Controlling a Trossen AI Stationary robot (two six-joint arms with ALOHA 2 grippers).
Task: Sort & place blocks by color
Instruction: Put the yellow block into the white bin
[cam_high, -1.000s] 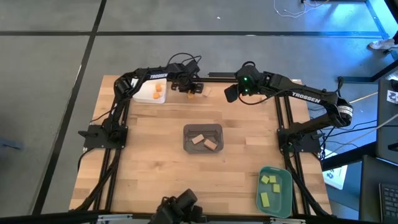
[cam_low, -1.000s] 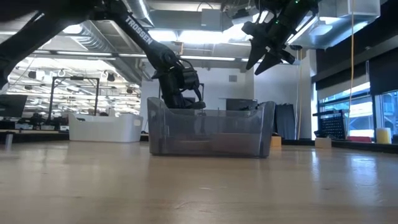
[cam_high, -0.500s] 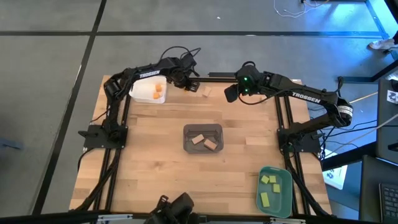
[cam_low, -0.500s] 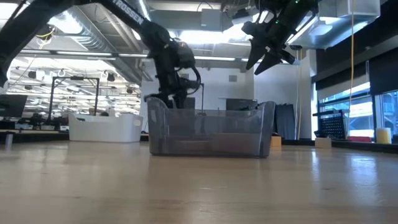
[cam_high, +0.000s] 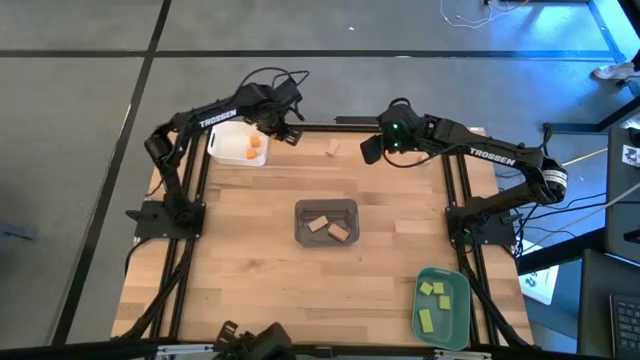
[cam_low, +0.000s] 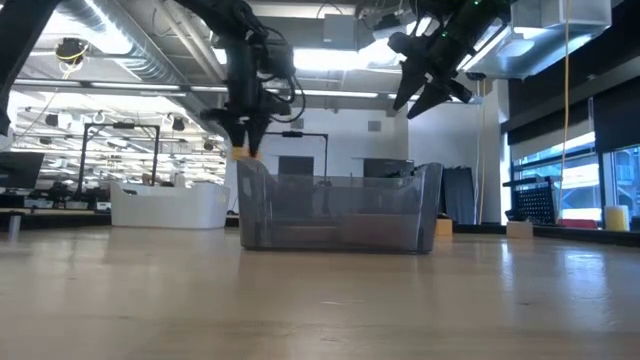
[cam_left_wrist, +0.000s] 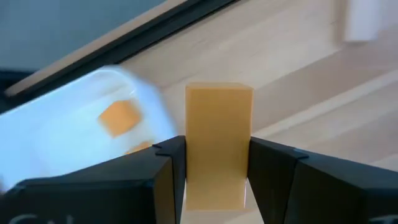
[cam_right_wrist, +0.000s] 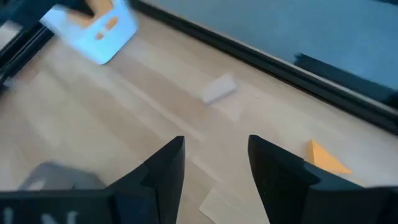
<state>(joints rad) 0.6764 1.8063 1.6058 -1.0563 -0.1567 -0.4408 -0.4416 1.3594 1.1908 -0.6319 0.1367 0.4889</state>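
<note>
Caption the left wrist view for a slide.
Left gripper clamps an orange block beside the white tray holding more orange blocks.

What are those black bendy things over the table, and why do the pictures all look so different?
They are two robot arms, and four cameras watch them at once. One camera looks straight down from above, one sits low at table height, and one rides on each arm's wrist.

On the wooden table are three little trays. The white tray holds small orange blocks, the grey tray in the middle holds pale tan wooden blocks, and the teal tray holds yellow-green blocks. One more tan block lies loose on the table.

The left hand is up by the white tray and squeezes an orange bar-shaped block between its two fingers. The right hand waits in the air at the far edge of the table, open and holding nothing.
</note>
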